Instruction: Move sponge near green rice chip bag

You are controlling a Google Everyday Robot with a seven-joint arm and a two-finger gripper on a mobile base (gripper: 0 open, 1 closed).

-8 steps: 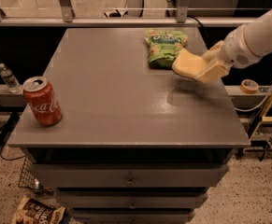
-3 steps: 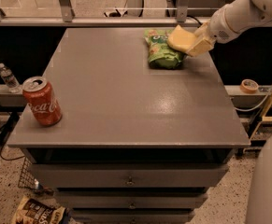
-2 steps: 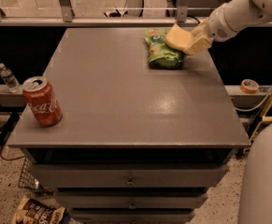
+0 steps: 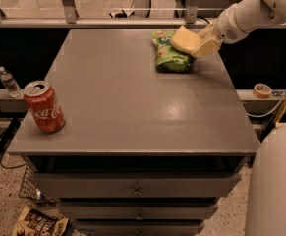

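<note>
The green rice chip bag (image 4: 169, 55) lies at the far right of the grey tabletop (image 4: 128, 97). My gripper (image 4: 197, 42) comes in from the right on the white arm and is opening around the pale yellow sponge (image 4: 184, 40). The sponge is just above the bag's right upper part, overlapping it in the view. Whether the sponge touches the bag I cannot tell.
A red cola can (image 4: 43, 106) stands near the front left edge. A brown snack bag (image 4: 37, 223) lies on the floor at the lower left. A water bottle (image 4: 8, 81) lies on the left shelf and a tape roll (image 4: 263, 90) on the right ledge. Drawers face me below the top.
The gripper has carried the sponge back from the table's right side to over the green bag. In the last second it has hardly moved.
</note>
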